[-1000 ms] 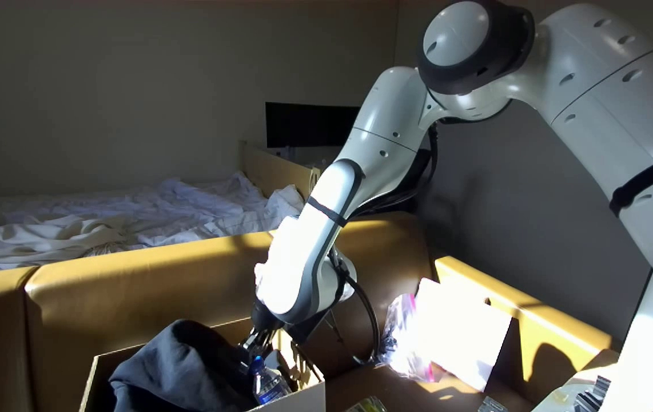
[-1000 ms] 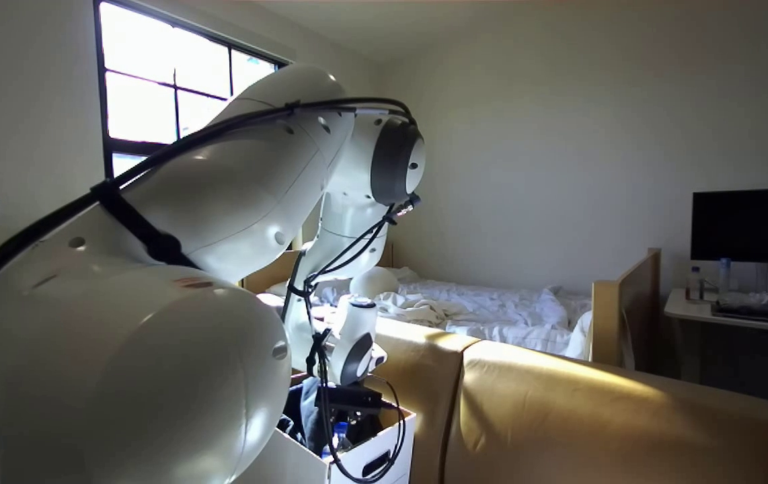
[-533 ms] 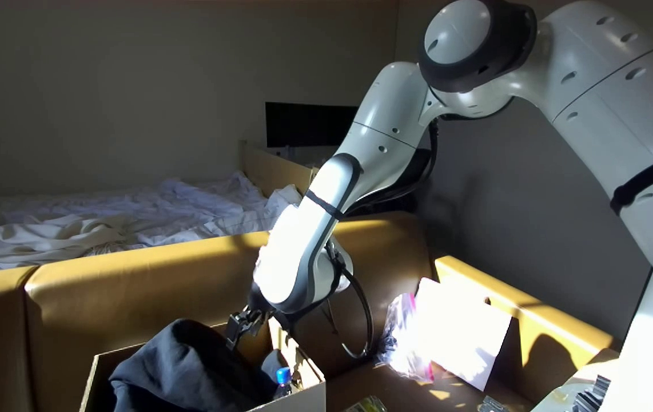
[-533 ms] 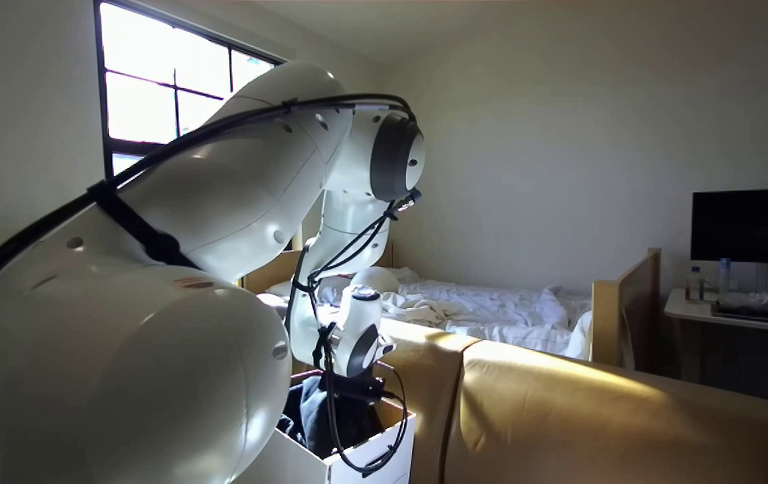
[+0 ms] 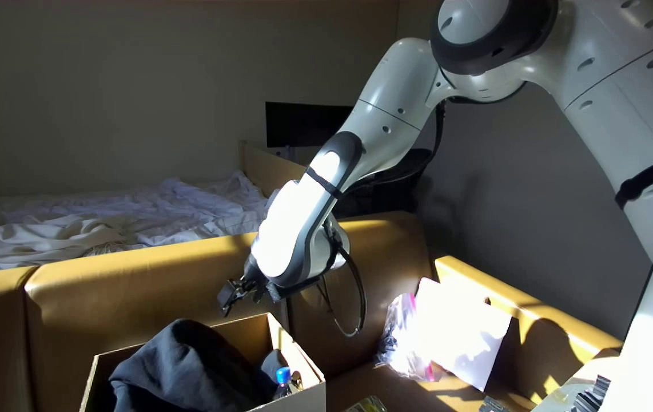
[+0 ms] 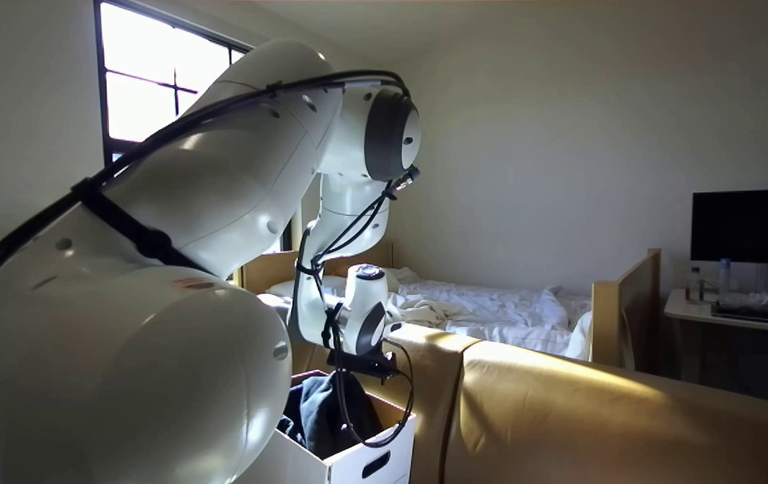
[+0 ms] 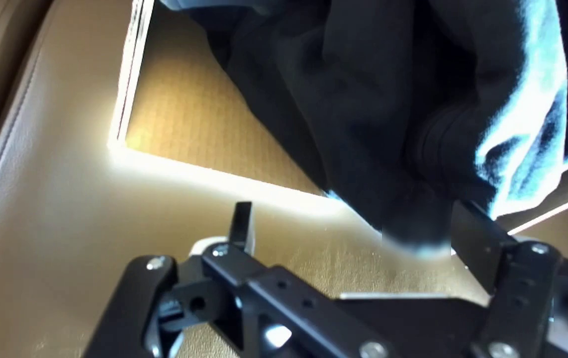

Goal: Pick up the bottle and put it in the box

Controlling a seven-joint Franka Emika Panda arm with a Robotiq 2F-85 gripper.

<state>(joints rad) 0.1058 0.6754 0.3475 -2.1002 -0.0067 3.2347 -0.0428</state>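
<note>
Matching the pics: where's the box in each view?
In an exterior view: box at the bottom, left of centre, cut off by the lower edge.
In an exterior view: box at the bottom, just left of centre, also cut off below.
Wrist view: box in the upper part, one corner well left of centre.
Shared landmark: the dark cloth in the box, visible in all three.

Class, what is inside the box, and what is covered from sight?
In an exterior view: dark cloth and a blue-capped bottle. The cloth covers whatever lies beneath; a wall of the box hides the bottle's lower part.
</note>
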